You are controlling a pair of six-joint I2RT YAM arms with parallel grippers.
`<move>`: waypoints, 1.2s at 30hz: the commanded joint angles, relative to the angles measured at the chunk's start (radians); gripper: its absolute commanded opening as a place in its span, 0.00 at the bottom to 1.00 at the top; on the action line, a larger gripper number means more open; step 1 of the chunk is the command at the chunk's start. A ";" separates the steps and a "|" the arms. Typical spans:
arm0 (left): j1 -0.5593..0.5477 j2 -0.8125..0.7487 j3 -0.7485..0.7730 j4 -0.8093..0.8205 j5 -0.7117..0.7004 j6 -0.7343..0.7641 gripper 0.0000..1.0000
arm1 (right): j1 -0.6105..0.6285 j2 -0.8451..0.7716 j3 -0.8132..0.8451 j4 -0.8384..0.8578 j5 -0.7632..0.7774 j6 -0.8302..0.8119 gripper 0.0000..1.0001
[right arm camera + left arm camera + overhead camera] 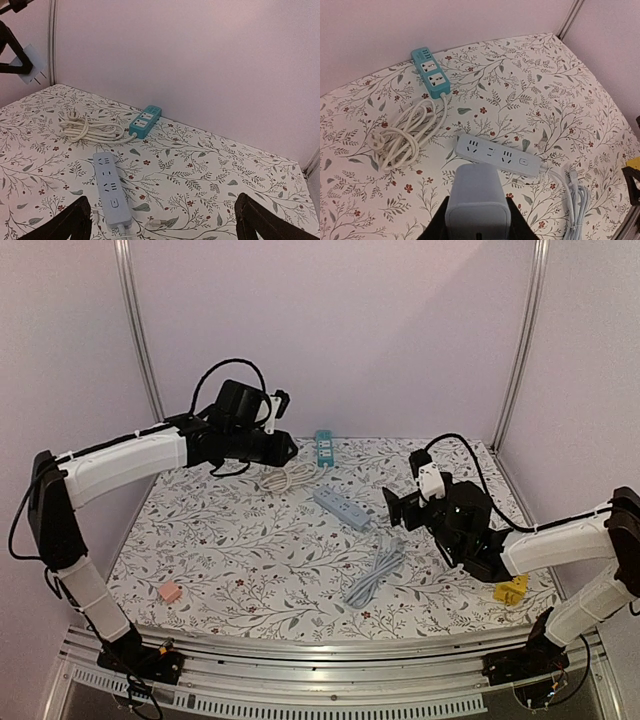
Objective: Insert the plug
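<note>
Floral table (220, 560): left tool (478, 220) pinches plug (477, 197), bottom cropped; right tool (162, 220) spread, tips only.

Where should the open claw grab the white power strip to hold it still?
Probably pinch the white power strip across its narrow width near the switch end, right claw coming straight down. It lies flat with long straight sides, and that end leaves the sockets free.

1. 2 power strips: teal strip (323, 448), grey strip (342, 507).
2. 2 bundled cords: cream cord (285, 478), grey cord (375, 575).
3. 1 white plug (476, 200).
4. 2 small blocks: pink block (170, 592), yellow block (512, 589).
</note>
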 commanded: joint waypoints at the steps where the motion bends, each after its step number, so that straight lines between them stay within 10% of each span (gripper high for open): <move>1: -0.008 0.076 0.135 -0.116 0.098 0.046 0.00 | -0.041 -0.091 -0.022 -0.137 -0.044 0.169 0.99; 21: -0.005 0.615 0.959 -0.713 0.216 0.308 0.00 | -0.054 -0.162 0.025 -0.395 -0.060 0.345 0.99; 36: 0.004 0.698 1.008 -0.720 0.099 0.423 0.00 | -0.057 -0.131 0.067 -0.451 -0.189 0.369 0.99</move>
